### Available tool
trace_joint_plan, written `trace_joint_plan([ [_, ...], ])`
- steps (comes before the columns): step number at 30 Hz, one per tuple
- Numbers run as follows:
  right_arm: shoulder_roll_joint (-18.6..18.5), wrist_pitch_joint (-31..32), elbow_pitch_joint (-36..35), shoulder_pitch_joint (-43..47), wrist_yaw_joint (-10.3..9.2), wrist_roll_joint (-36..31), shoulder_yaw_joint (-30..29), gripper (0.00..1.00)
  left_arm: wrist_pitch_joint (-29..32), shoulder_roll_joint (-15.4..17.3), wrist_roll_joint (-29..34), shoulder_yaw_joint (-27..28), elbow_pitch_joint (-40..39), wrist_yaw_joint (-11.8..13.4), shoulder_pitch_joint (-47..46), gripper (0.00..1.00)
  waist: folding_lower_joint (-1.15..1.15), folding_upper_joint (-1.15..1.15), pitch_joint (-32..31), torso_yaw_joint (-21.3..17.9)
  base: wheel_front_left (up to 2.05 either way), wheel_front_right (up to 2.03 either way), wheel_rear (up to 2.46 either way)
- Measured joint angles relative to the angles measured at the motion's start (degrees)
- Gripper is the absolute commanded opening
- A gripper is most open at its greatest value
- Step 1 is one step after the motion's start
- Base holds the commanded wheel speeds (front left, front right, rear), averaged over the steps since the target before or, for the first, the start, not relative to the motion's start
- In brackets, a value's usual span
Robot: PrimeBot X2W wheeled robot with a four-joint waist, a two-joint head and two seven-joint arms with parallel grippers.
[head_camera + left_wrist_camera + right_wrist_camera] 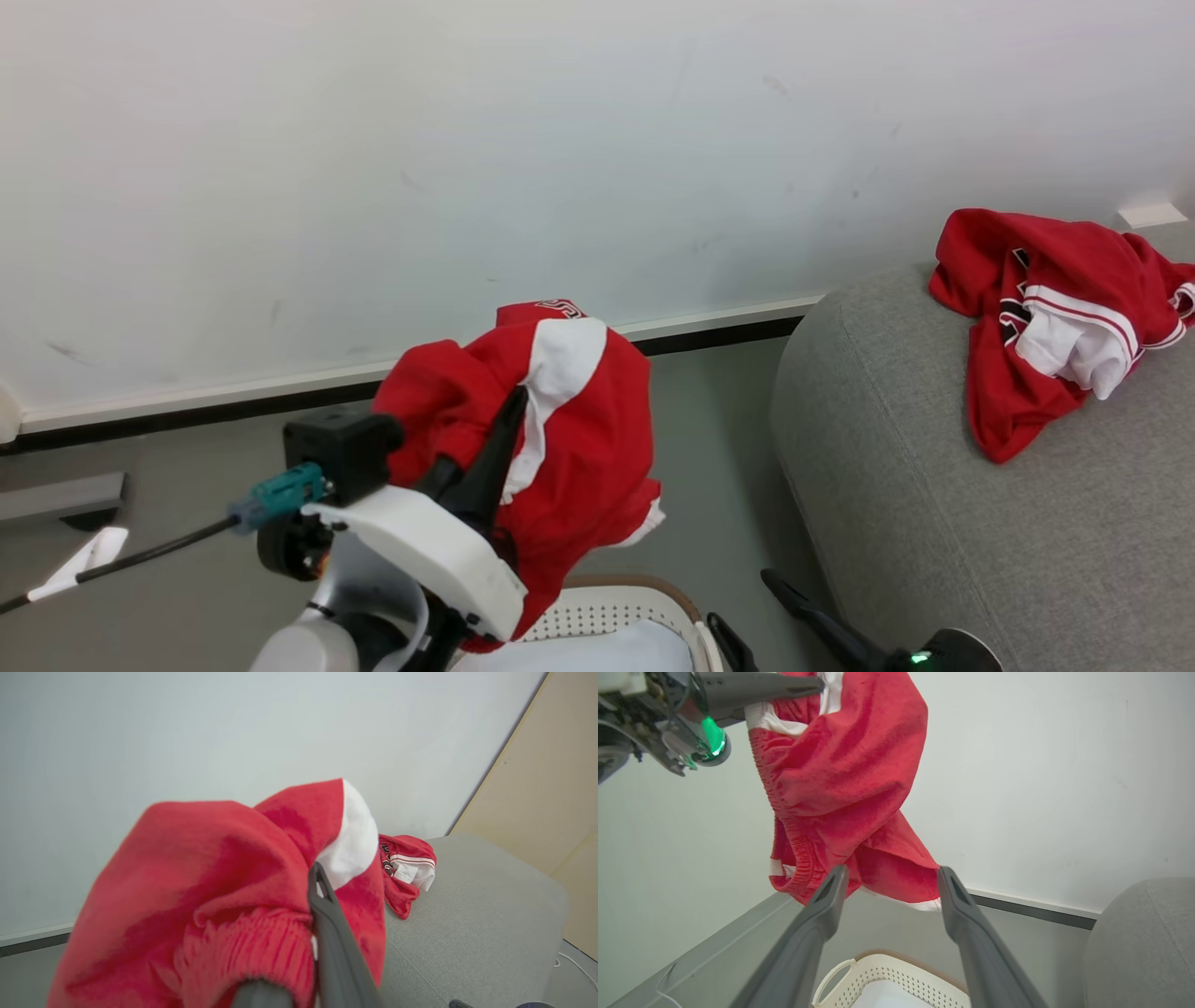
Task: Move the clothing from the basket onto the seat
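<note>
A red garment with white trim (579,439) hangs in the air above the basket (611,611), with my left gripper (515,403) shut on its upper folds. In the left wrist view the fabric (210,896) drapes around the dark fingers (329,924). A second red garment (1046,308) lies crumpled on the grey seat (934,523) at the right. My right gripper (892,870) stands open low beside the basket (896,970), its fingers empty, and just below the hanging garment (840,774) in its own view.
A white wall with a dark baseboard (233,401) runs behind. Grey floor lies between basket and seat. Pale white fabric (889,998) lies inside the basket. A cable (121,560) trails off my left wrist at the lower left.
</note>
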Motion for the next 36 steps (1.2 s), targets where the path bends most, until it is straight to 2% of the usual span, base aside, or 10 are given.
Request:
trace_joint_plan([
  [4, -4.07, 0.00, 0.58, -5.48, 0.00, 6.81, 7.23, 1.00, 0.90, -0.18, -0.44, -0.92, -2.35, 0.01, 0.23, 0.00, 0.00, 0.00, -0.13, -0.14, 0.00, 0.00, 0.00],
  [10, -6.13, 0.00, 3.88, -14.00, 0.00, 14.39, 14.95, 1.00, 1.49, -1.23, -1.19, -2.91, -4.07, -0.16, 0.19, 0.00, 0.01, 0.00, -0.07, 0.43, 0.00, 0.00, 0.00],
  [16, -5.19, -0.01, 8.51, -21.12, 0.00, 20.72, 21.72, 1.00, 1.85, -2.02, -1.66, -5.48, -4.36, -0.87, -0.56, 0.00, 0.01, 0.00, 0.00, 1.65, 0.00, 0.00, 0.00],
  [22, -2.19, 0.00, 11.32, -26.38, 0.00, 25.75, 25.91, 1.00, 1.90, -2.79, -2.24, -7.26, -4.11, -1.27, -1.30, 0.00, 0.01, 0.00, 0.04, 3.16, 0.00, 0.00, 0.00],
  [23, -1.71, -0.01, 11.72, -26.94, 0.00, 26.28, 26.31, 0.94, 1.89, -2.82, -2.33, -7.45, -4.00, -1.29, -1.31, 0.00, 0.01, 0.00, 0.02, 3.34, 0.00, 0.00, 0.00],
  [24, -1.27, 0.00, 12.12, -27.46, 0.00, 26.79, 26.63, 0.35, 1.88, -2.87, -2.36, -7.57, -3.82, -1.30, -1.32, 0.00, 0.01, 0.00, 0.00, 3.52, 0.00, 0.00, 0.00],
  [25, -0.92, 0.00, 12.50, -27.83, 0.00, 26.98, 26.64, 0.00, 1.85, -2.90, -2.36, -7.59, -3.63, -1.30, -1.34, 0.00, 0.01, 0.00, -0.01, 3.71, 0.00, 0.00, 0.00],
  [33, -0.37, 0.00, 10.09, -27.72, 0.00, 27.50, 21.08, 0.00, 0.81, -1.80, -1.90, -6.37, -0.59, -0.59, -1.49, 0.00, 0.01, 0.00, 0.10, 4.61, 0.00, 0.00, 0.00],
  [35, -0.77, 0.00, 9.17, -27.38, 0.00, 27.08, 19.82, 0.00, -0.27, -1.48, -1.65, -5.97, 0.24, -0.49, -1.47, 0.44, 0.01, 0.00, 0.12, 4.49, 0.00, 0.00, 0.00],
  [36, -1.03, 0.00, 8.80, -27.35, 0.00, 26.73, 19.23, 0.00, -0.80, -1.25, -1.41, -5.76, 0.71, -0.49, -1.47, 0.97, 0.01, 0.00, 0.12, 4.39, 0.00, 0.00, 0.00],
])
